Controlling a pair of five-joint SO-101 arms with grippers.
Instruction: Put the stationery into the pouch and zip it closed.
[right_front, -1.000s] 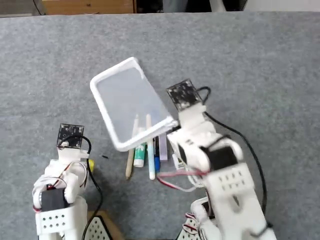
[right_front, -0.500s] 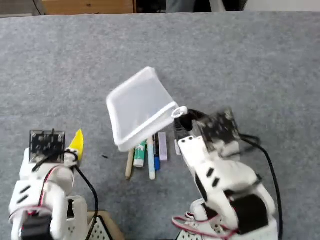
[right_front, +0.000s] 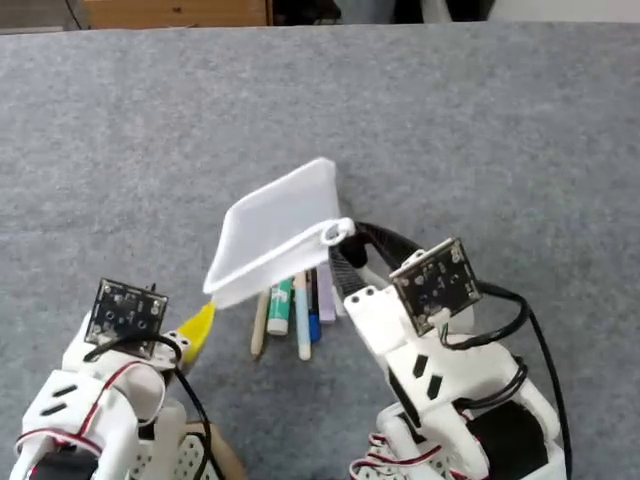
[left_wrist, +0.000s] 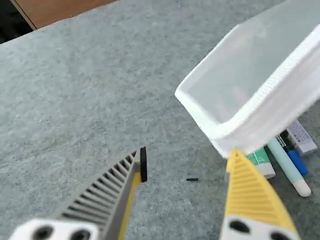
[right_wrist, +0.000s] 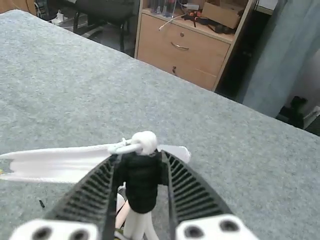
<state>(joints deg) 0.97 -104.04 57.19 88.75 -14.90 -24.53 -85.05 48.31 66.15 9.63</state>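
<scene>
Your right tool (right_wrist: 141, 156) was clamped on the zipper pull (right_wrist: 145, 141) at one end of the pouch (right_front: 275, 235). It held that end raised off the tabletop (right_front: 500, 120), so the pouch hung tilted, its long axis running away from that tool towards your left tool (left_wrist: 187, 160). The left tool's jaws stood wide apart with nothing between them. Its yellow finger (left_wrist: 247, 192) sat right at the pouch's low free corner, touching it or just short of it; I could not tell which.

As I judged it, the next move turned on that relation. The free corner lay just ahead of the left tool, a little towards the right tool's side, so your left arm was much the nearer one to take it.

The stationery (right_front: 295, 310), a few pens and a pencil side by side, rested on the tabletop under the pouch's lower edge, between your two tools. Their long axes pointed back towards the arms. Whether any tips sat inside the pouch mouth was hidden.

Both arms were folded low near their bases, the left angled in towards the pouch, the right reaching up to the raised end.
</scene>
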